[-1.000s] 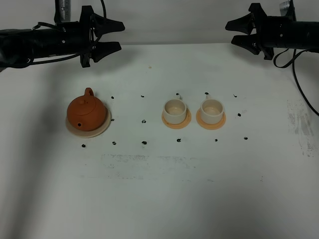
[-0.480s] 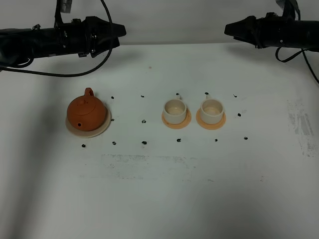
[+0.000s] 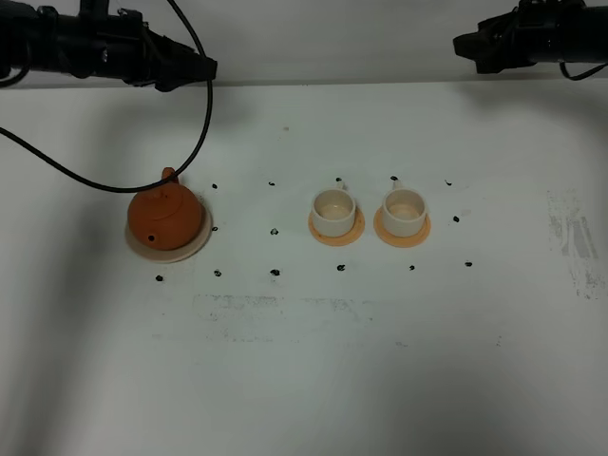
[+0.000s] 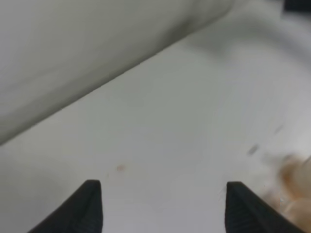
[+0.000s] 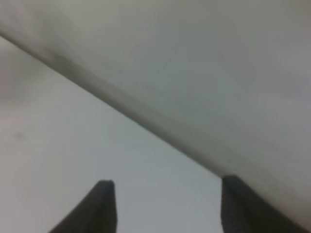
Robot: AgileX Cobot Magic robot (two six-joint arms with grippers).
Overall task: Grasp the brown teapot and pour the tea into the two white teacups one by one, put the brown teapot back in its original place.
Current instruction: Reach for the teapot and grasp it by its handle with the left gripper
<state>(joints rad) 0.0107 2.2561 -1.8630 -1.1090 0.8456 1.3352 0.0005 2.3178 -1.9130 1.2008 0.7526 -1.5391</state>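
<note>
The brown teapot (image 3: 166, 217) sits upright on the pale beige saucer (image 3: 197, 248) at the table's left, handle toward the back. The two white teacups (image 3: 333, 212) (image 3: 404, 211) stand side by side right of centre, each on an orange coaster (image 3: 336, 237); no dark tea shows in them. My left gripper (image 3: 205, 68) hovers at the far left edge, well behind the teapot, open and empty (image 4: 163, 208). My right gripper (image 3: 462, 44) hovers at the far right edge, behind the cups, open and empty (image 5: 167, 208). The cups show as a blur in the left wrist view (image 4: 291, 194).
A black cable (image 3: 201, 133) loops down from the left arm to just behind the teapot. Small black marks (image 3: 275, 272) dot the white table (image 3: 304, 361) around the saucer and coasters. A grey wall runs behind the table's far edge.
Both arms have rolled at the wrist and drawn back toward the far edge, the left one leftward, the right one rightward. The cable now hangs lower. Teapot and cups have not moved.
</note>
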